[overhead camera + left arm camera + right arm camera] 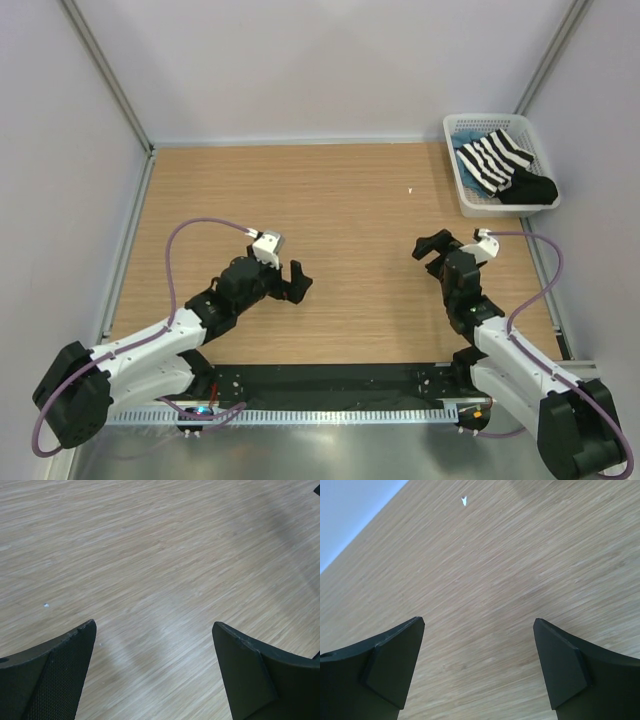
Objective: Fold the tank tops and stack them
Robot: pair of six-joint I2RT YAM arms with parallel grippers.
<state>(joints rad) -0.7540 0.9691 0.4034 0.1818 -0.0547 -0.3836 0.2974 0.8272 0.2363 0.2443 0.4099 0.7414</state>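
Over in the far right corner of the worktop (340,200) we've got the white mesh basket (470,203) with three tank tops bunched up inside. The black-and-white striped tank top (497,160) lies on top, and the teal-blue tank top (464,148) peeks out under its far left edge. Nearer to us, the left gripper (288,285) and right gripper (435,248) hover low over the wood, jaws spread wide, holding nothing.
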